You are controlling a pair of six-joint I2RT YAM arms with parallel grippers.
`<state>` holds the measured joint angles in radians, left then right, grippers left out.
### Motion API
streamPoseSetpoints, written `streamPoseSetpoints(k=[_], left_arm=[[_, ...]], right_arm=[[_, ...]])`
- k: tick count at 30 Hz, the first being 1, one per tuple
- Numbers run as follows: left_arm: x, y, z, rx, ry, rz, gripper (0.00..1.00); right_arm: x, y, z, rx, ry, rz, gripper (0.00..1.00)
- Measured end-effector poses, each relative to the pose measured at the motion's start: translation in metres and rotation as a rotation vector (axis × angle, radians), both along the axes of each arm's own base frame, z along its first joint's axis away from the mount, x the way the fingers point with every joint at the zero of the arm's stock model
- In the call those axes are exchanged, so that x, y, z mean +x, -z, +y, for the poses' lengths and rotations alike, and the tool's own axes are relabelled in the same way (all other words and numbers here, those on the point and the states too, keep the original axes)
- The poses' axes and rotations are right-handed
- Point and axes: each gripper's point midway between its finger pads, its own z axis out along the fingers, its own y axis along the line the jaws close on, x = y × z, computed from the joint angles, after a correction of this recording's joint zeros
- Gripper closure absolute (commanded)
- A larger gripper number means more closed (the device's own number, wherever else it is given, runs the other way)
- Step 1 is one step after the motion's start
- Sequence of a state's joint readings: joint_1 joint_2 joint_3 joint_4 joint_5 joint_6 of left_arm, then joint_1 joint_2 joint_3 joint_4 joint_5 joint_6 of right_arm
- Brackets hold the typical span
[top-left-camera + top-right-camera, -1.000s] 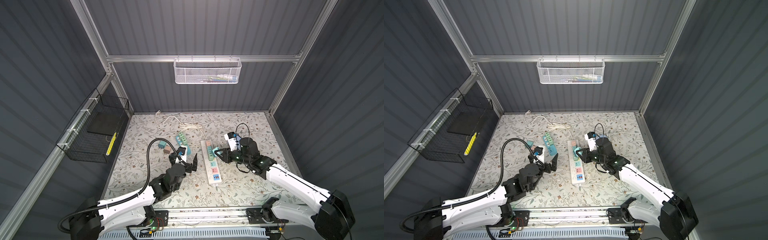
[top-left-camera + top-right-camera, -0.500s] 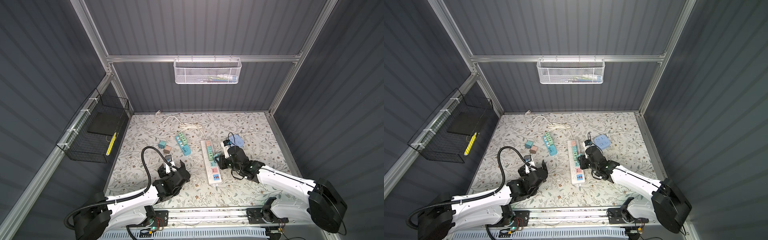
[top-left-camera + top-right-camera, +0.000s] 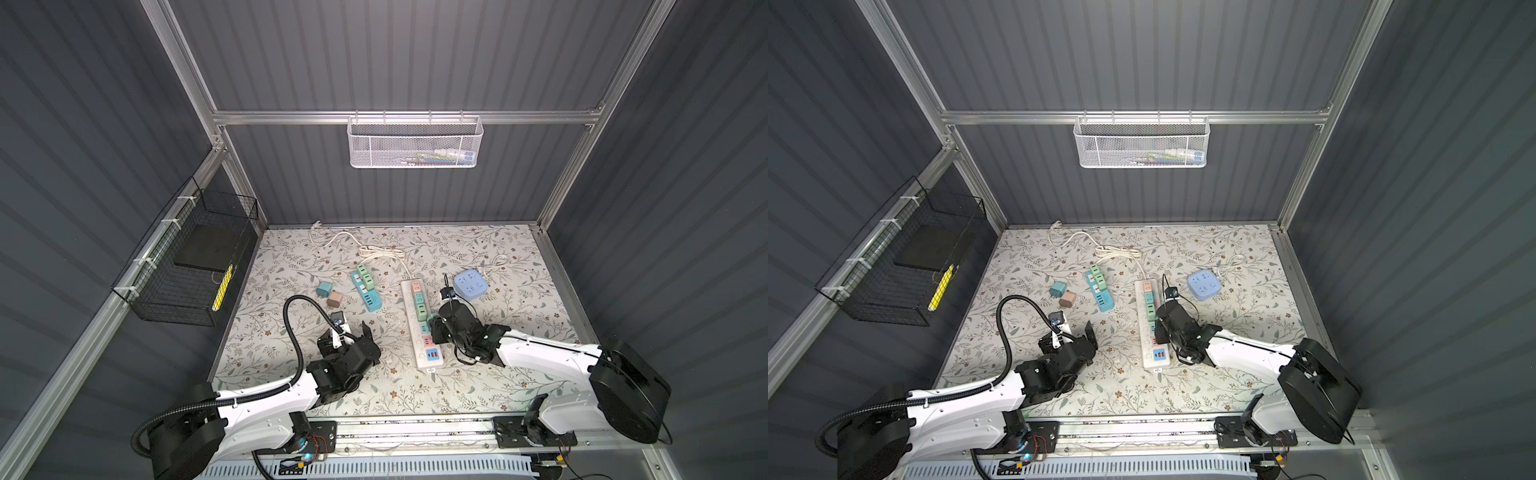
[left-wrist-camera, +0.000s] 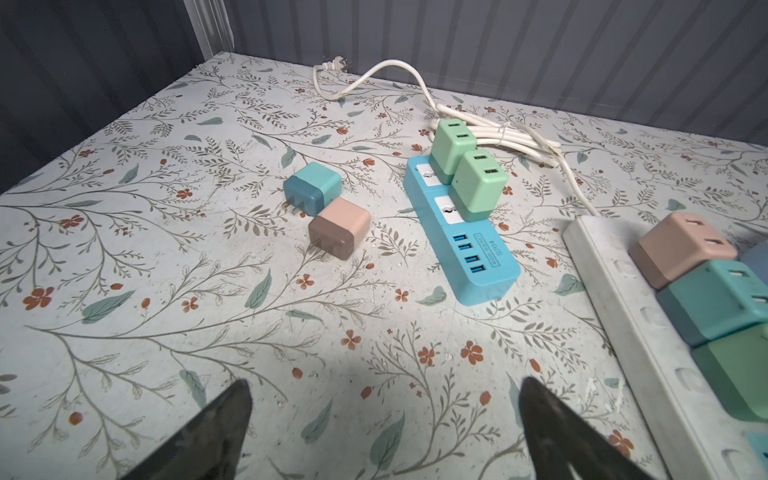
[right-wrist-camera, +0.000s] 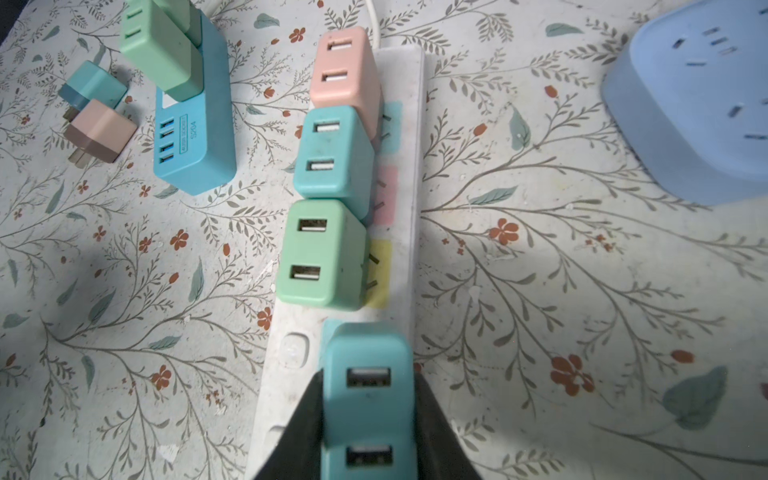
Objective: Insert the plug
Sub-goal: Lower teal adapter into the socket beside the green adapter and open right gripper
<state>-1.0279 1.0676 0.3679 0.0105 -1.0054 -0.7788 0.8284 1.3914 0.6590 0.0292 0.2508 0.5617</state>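
Observation:
My right gripper (image 5: 368, 378) is shut on a teal two-port USB plug (image 5: 368, 399), with a black finger on each side of it. The plug stands over the white power strip (image 5: 409, 124), just in front of a green plug (image 5: 320, 253), on a teal socket patch. Its prongs are hidden, so I cannot tell whether they are in. In both top views the right gripper (image 3: 434, 328) (image 3: 1158, 328) sits on the strip (image 3: 413, 332) near its front half. My left gripper (image 4: 384, 386) (image 3: 351, 332) is open and empty, low over the mat left of the strip.
Pink, teal and green plugs sit in the strip's far sockets. A blue strip (image 4: 461, 237) carries two green plugs. Loose teal (image 4: 313, 193) and pink (image 4: 338, 232) plugs lie on the mat. A light-blue socket hub (image 3: 470, 284) lies right of the strip, a coiled white cord (image 3: 374, 251) behind it.
My right gripper has come forward along the strip and lower, still holding the teal plug. The left arm has drawn back toward the front, its gripper staying open.

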Motion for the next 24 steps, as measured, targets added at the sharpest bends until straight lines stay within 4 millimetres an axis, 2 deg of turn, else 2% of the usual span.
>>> streamPoseSetpoints(k=[5,9,15,24], left_arm=[[0.0,-0.001,-0.001,-0.012,0.007,-0.01,0.0],[-0.001,-0.003,0.001,-0.024,0.009,-0.02,0.0],[-0.002,-0.008,0.002,-0.046,0.01,-0.034,0.0],[-0.003,-0.01,0.005,-0.049,0.01,-0.036,0.0]], right_arm=[[0.006,-0.001,0.009,-0.007,0.014,-0.013,0.82],[0.003,-0.001,0.014,-0.016,0.012,-0.015,0.82],[-0.002,-0.002,0.014,-0.038,0.018,0.002,0.83],[0.003,-0.001,0.013,-0.058,0.061,-0.001,0.83]])
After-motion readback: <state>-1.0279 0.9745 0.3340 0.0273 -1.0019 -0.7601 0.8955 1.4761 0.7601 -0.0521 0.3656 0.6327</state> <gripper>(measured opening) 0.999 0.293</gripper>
